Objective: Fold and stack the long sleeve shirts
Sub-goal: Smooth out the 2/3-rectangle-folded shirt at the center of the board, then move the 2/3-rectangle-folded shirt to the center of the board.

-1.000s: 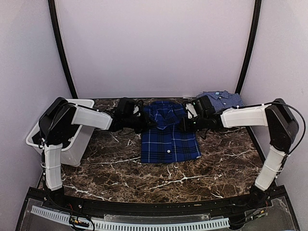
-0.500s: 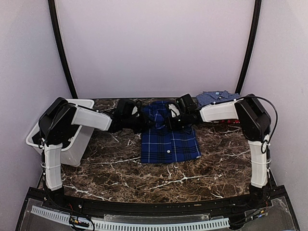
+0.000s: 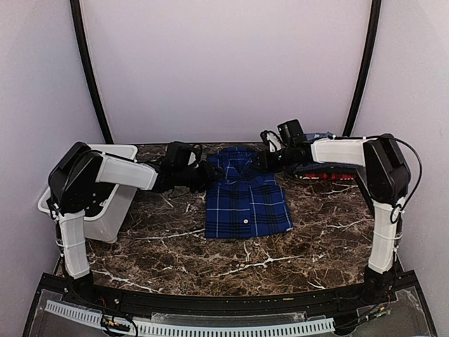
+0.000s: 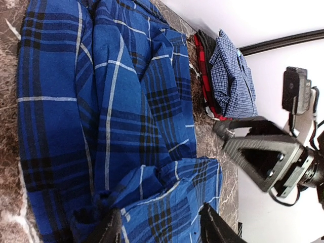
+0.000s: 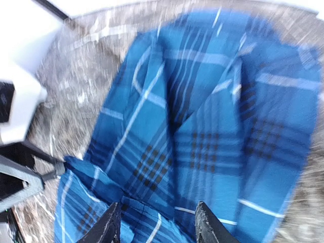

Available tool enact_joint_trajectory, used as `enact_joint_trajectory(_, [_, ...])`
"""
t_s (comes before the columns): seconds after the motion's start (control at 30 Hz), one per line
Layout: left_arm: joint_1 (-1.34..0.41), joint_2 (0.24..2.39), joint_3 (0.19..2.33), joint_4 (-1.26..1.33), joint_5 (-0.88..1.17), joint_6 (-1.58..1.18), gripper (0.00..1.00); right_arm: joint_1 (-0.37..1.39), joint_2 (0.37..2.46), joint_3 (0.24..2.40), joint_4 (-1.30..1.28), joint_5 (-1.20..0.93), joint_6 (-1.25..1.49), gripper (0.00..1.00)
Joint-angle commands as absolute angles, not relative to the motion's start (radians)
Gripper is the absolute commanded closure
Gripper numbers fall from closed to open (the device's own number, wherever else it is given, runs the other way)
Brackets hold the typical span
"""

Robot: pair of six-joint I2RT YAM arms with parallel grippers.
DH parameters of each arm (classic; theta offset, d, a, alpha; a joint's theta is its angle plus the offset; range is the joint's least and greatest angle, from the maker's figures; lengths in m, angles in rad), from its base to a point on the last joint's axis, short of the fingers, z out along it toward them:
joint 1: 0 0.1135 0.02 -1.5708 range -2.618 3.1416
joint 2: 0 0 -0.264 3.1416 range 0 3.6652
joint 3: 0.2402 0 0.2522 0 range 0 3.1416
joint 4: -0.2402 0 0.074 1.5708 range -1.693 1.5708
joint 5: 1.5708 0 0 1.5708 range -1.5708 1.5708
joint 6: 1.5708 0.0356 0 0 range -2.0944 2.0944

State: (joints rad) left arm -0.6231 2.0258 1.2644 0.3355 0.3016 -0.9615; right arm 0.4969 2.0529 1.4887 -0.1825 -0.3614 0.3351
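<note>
The deep-blue plaid shirt (image 3: 247, 200) lies folded on the marble table, collar toward the back. My left gripper (image 3: 208, 173) is at its left shoulder and my right gripper (image 3: 266, 161) at its right shoulder. In the left wrist view the left gripper (image 4: 159, 229) stands open over rumpled plaid cloth (image 4: 111, 111), gripping nothing. The right wrist view is blurred; there the right gripper (image 5: 158, 228) is open above the plaid shirt (image 5: 212, 116). At the back right, a lighter blue check shirt (image 4: 230, 76) lies folded on a red one (image 4: 201, 71).
A white bin (image 3: 105, 203) stands at the left table edge under the left arm. The right arm (image 3: 337, 151) reaches across the back-right stack, whose red edge (image 3: 330, 175) shows below it. Black frame posts rise at both back corners.
Both grippers have opened and let go of the plaid shirt. The right arm swung up and back toward the back right. The left gripper drew slightly left.
</note>
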Motion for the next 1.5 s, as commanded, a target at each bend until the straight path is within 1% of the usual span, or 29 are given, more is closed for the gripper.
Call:
enact_joint_trajectory(0.0, [-0.613,1.884,1.181,0.291,0.259,-0.942,0.48,0.491,1.924,1.468,-0.181,-0.342,0.334,0.53])
enact_joint_trajectory(0.17, [-0.609,1.833,1.095,0.264,0.296,-0.934,0.47,0.551,1.855,1.377,-0.179,-0.320,0.305,0.55])
enact_joint_trajectory(0.27, [-0.608,1.835,1.076,0.271,0.346,-0.913,0.48,0.590,1.865,1.365,-0.173,-0.300,0.288,0.60])
enact_joint_trajectory(0.37, [-0.609,1.862,1.091,0.264,0.367,-0.892,0.50,0.612,1.920,1.401,-0.181,-0.310,0.285,0.68])
enact_joint_trajectory(0.47, [-0.610,1.888,1.119,0.302,0.412,-0.879,0.55,0.630,1.989,1.451,-0.182,-0.320,0.284,0.73])
enact_joint_trajectory(0.57, [-0.611,1.913,1.147,0.327,0.436,-0.877,0.58,0.636,2.067,1.519,-0.201,-0.323,0.281,0.75])
enact_joint_trajectory(0.7, [-0.621,1.958,1.199,0.363,0.476,-0.892,0.59,0.635,2.161,1.596,-0.212,-0.313,0.286,0.76])
enact_joint_trajectory(0.83, [-0.630,2.027,1.260,0.376,0.477,-0.922,0.62,0.636,2.240,1.676,-0.236,-0.313,0.303,0.76])
enact_joint_trajectory(0.9, [-0.628,2.058,1.269,0.369,0.444,-0.956,0.63,0.635,2.250,1.702,-0.251,-0.311,0.309,0.76])
enact_joint_trajectory(0.97, [-0.620,2.080,1.259,0.359,0.413,-0.986,0.64,0.634,2.234,1.703,-0.249,-0.301,0.316,0.75])
enact_joint_trajectory(1.1, [-0.604,2.102,1.232,0.322,0.364,-0.992,0.64,0.615,2.173,1.681,-0.250,-0.293,0.319,0.70])
enact_joint_trajectory(1.3, [-0.568,2.111,1.178,0.289,0.324,-0.989,0.64,0.564,2.018,1.548,-0.220,-0.264,0.322,0.61])
enact_joint_trajectory(1.47, [-0.547,2.109,1.167,0.267,0.323,-0.969,0.64,0.535,1.871,1.358,-0.180,-0.235,0.320,0.61])
